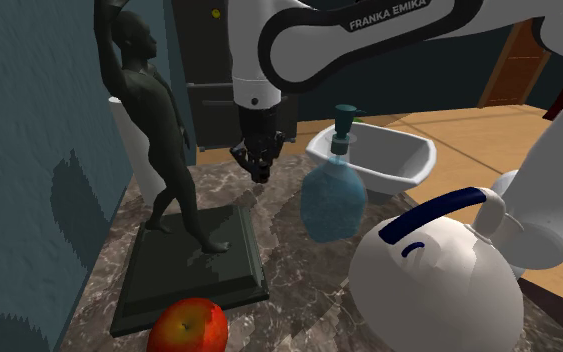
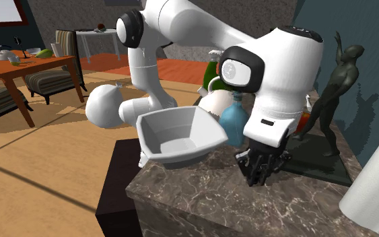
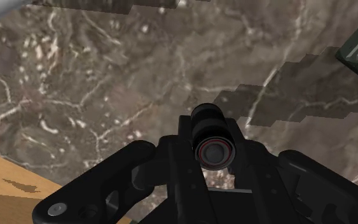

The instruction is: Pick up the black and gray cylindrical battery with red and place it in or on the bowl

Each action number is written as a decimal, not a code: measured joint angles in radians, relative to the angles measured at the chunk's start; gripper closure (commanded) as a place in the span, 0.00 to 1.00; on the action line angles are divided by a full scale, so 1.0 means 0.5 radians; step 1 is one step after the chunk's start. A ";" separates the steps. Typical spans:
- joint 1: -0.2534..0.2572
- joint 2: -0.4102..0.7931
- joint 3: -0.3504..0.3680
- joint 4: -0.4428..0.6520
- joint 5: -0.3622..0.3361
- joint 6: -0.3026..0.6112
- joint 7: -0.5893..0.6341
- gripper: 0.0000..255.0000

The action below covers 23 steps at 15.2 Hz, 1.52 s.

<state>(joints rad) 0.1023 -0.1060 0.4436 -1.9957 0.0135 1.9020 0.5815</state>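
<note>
A small black and grey cylindrical battery with a red ring on its end sits clasped between my black fingers. My gripper is shut on it, above the dark marble counter. The shoulder view has the gripper hanging over the counter between the statue and the blue bottle, with the white bowl beyond the bottle. From the second exterior view, the gripper is just beside the bowl, which stands at the counter's edge.
A dark statue on a black base stands close to the gripper. A blue soap dispenser, a white kettle, a red apple and a white cylinder share the counter.
</note>
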 measured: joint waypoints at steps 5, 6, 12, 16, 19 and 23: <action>-0.001 -0.002 -0.002 0.130 0.000 -0.131 -0.001 1.00; -0.001 -0.004 -0.002 0.158 0.001 -0.161 -0.002 1.00; -0.004 -0.007 -0.006 0.309 0.002 -0.315 -0.006 1.00; -0.009 0.000 -0.011 0.423 -0.002 -0.423 -0.014 1.00; -0.009 0.008 -0.010 0.518 -0.005 -0.510 -0.012 1.00; -0.006 0.044 -0.003 0.663 -0.021 -0.622 0.001 1.00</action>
<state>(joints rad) 0.0992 -0.0838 0.4421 -1.6644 0.0031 1.5912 0.5819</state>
